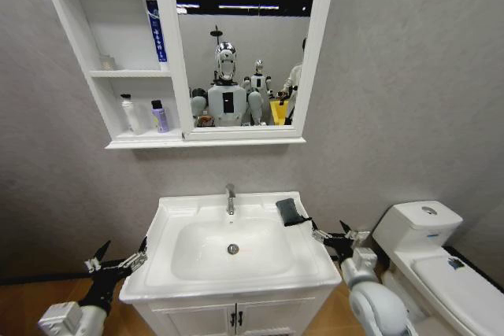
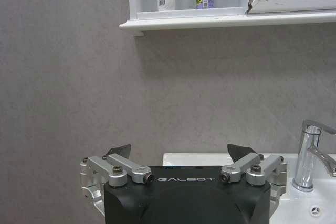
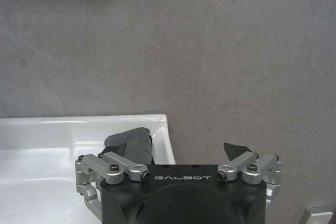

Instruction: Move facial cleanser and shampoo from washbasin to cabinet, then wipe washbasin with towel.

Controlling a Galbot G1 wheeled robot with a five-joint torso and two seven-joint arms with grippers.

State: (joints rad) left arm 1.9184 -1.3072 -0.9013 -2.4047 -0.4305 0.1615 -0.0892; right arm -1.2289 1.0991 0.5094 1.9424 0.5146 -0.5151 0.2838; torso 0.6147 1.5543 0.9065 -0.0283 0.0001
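1. Two bottles, a white one (image 1: 130, 113) and a purple one (image 1: 160, 116), stand side by side in the bottom compartment of the cabinet (image 1: 126, 141), so I judge the moving part done and the wiping the step in hand.
2. The towel (image 1: 290, 211) lies folded on the back right corner of the washbasin (image 1: 311, 269), beside the faucet (image 1: 230, 198) and right at the right edge.
3. My right gripper (image 1: 330, 235) hovers just off that right edge, near the towel, with its jaws spread wide and nothing in them. My left gripper (image 1: 116, 261) waits off the front left corner, equally wide and empty.
4. To do this well, I would come down over the towel from above and close on its thick folded middle, not on a loose corner.
5. The towel sits close to the rim, so a sideways nudge could push it off; I would press down before dragging it toward the bowl.
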